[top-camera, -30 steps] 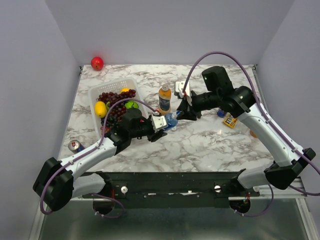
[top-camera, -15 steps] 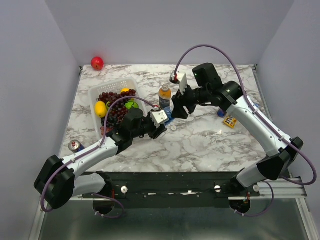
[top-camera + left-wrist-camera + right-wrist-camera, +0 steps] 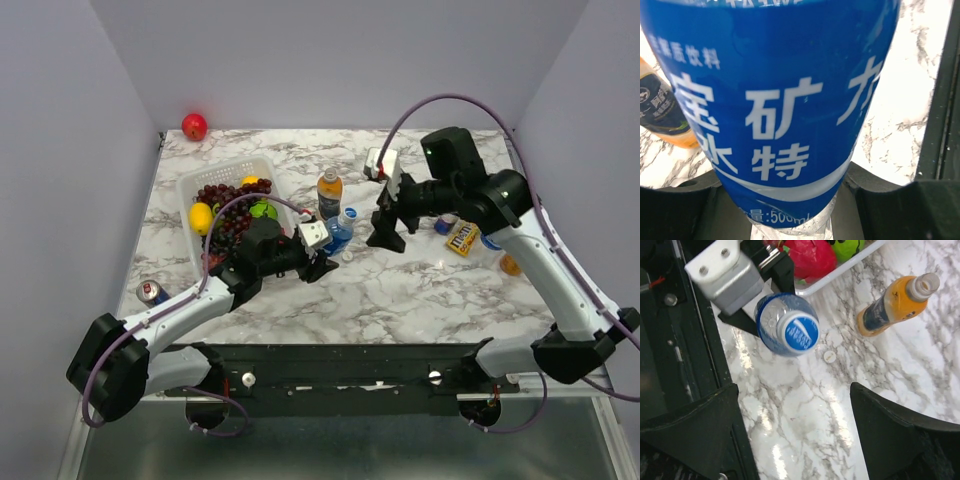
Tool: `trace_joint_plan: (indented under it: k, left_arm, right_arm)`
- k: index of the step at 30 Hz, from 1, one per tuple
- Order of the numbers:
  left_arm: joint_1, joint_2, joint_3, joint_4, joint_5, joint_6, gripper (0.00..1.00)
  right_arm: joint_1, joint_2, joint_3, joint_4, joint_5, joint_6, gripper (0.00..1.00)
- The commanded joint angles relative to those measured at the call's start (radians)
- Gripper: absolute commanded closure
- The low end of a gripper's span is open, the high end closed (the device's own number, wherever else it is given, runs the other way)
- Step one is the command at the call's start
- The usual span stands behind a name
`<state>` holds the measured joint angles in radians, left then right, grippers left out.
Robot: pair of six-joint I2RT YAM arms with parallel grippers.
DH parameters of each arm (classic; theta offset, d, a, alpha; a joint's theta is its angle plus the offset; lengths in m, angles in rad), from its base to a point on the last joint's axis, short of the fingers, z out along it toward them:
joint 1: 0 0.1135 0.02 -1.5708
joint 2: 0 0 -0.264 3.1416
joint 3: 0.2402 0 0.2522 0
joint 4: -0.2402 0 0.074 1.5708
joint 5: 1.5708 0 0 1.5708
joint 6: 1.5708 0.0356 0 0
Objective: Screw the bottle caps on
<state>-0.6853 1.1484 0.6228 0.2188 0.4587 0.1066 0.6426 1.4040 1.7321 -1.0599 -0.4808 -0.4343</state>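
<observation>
Centre-table, a bit left of middle: left gripper (image 3: 322, 247) is clamped on the blue-label bottle (image 3: 337, 236), low on the body. The left wrist view is nearly all label (image 3: 775, 100), with black fingers (image 3: 677, 210) pressed on either side of the clear base. The bottle leans, its top toward the far right. Its base is clear of the table (image 3: 420, 290).

Blue cap (image 3: 348, 214) sits on that bottle's neck. I see it square-on from the right wrist (image 3: 797, 331). How tight it is, I can't tell.

Right gripper (image 3: 385, 236) is just right of the bottle, apart from it, jaws spread wide with nothing between them. From its own camera the fingers frame bare marble (image 3: 795, 410), with the capped bottle (image 3: 771, 320) just beyond.

White cap (image 3: 347, 256) lies loose on the marble near the held bottle, on its near-right side (image 3: 828, 356).

Orange bottle (image 3: 329, 194) with a dark label stands upright just beyond the held one, neck open, no cap (image 3: 895, 302). It's also in the left wrist view (image 3: 662, 112).

Basket (image 3: 215, 180) with grapes (image 3: 228, 205) sits far left; its rim shows at (image 3: 840, 271). Apple (image 3: 194, 126) is in the far-left corner, can (image 3: 152, 292) at the near-left edge, and a yellow packet (image 3: 461, 239) right of the right gripper.
</observation>
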Motion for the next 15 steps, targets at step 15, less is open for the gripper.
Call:
trace_joint_plan:
  k: [15]
  left_arm:
    - [0.015,0.065,0.164,-0.203,0.288,0.234,1.0]
  right_arm:
    - [-0.001,-0.03,-0.045,0.031,-0.346,-0.52,0.01]
